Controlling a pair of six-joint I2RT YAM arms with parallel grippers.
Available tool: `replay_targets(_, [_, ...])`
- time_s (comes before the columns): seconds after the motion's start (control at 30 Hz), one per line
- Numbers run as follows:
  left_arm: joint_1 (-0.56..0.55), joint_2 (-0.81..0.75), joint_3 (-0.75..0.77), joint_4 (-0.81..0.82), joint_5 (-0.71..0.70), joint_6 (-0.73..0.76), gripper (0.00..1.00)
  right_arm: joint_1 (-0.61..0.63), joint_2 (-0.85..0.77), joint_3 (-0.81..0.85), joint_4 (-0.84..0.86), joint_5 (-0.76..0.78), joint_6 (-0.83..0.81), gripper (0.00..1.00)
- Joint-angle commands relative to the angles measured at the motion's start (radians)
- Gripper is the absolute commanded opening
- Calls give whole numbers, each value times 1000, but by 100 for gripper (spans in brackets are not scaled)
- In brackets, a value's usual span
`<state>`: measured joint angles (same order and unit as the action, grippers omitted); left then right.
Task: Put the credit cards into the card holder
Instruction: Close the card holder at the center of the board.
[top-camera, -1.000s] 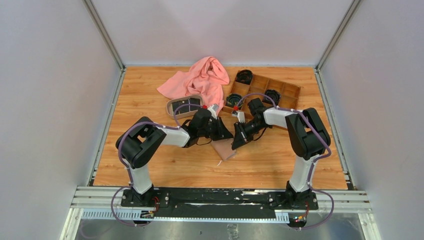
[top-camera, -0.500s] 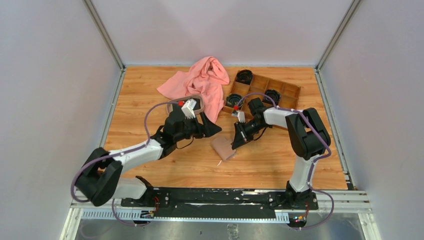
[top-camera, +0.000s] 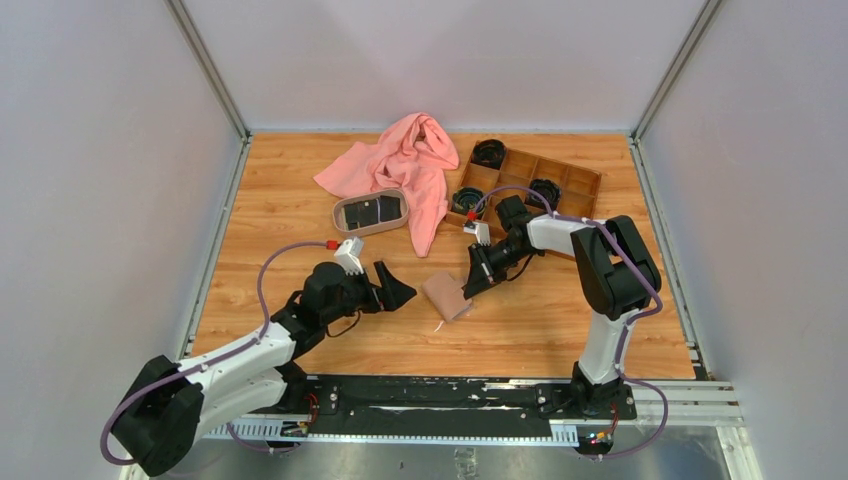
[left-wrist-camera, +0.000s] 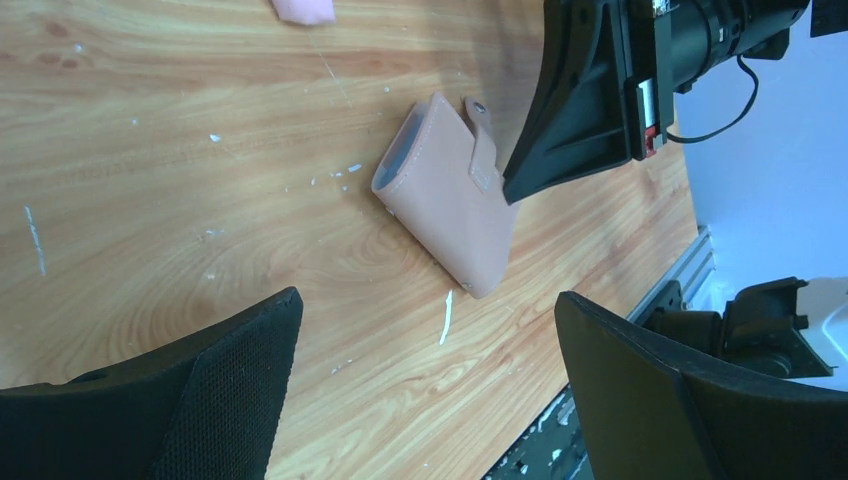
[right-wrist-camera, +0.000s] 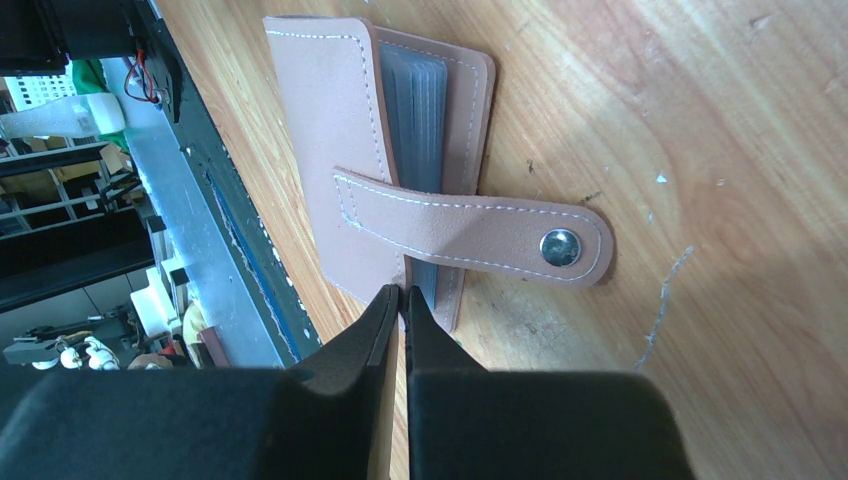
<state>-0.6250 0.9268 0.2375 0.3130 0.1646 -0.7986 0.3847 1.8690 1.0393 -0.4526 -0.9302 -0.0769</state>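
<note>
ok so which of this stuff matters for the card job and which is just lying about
For the job: card holder, credit cards in the oval tray.
Lying about: pink cloth, wooden box, black round parts.

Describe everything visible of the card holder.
The card holder is a small tan-pink, leather-like folding wallet with pale stitching. It lies folded on the wooden table, grey-blue pockets showing between its covers. Its strap, tipped with a metal snap, is unfastened and reaches onto the table. The shut right gripper meets its edge beside the strap.
</note>
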Motion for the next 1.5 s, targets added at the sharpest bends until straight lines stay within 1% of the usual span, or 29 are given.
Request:
replay_targets(0.0, [2,8,-21,28,10,-52,100,12,41,5,-4,110,-35,5])
replay_targets(0.1, [2,55,-44,112,30,-101,99,12,45,7,-7,107,-38,6])
replay_targets(0.33, [0,265,-49,329,86,-188,96,13,51,10,-11,106,-40,6])
replay_targets(0.63, [-35,424,9,351,42,-218,96,14,56,12,-15,108,-41,6])
replay_targets(0.7, [-44,480,12,395,44,-238,96,13,56,13,-15,107,-41,6])
replay_targets(0.77, [-50,550,16,477,55,-272,93,15,58,13,-15,106,-43,6])
replay_targets(0.93, [-56,767,27,765,79,-374,85,15,59,14,-18,106,-44,5])
replay_targets(1.07, [-56,955,33,960,103,-435,72,15,61,14,-20,103,-44,6])
replay_targets(1.17, [-56,1069,52,1070,129,-474,66,15,66,19,-25,100,-46,6])
replay_targets(1.3, [-56,1154,67,1158,141,-500,60,15,66,19,-28,99,-50,6])
replay_targets(1.4, [-56,1162,78,1139,144,-480,54,14,68,21,-29,97,-49,6])
replay_targets(1.47, [-58,1156,92,1110,151,-460,47,15,69,21,-29,96,-49,6])
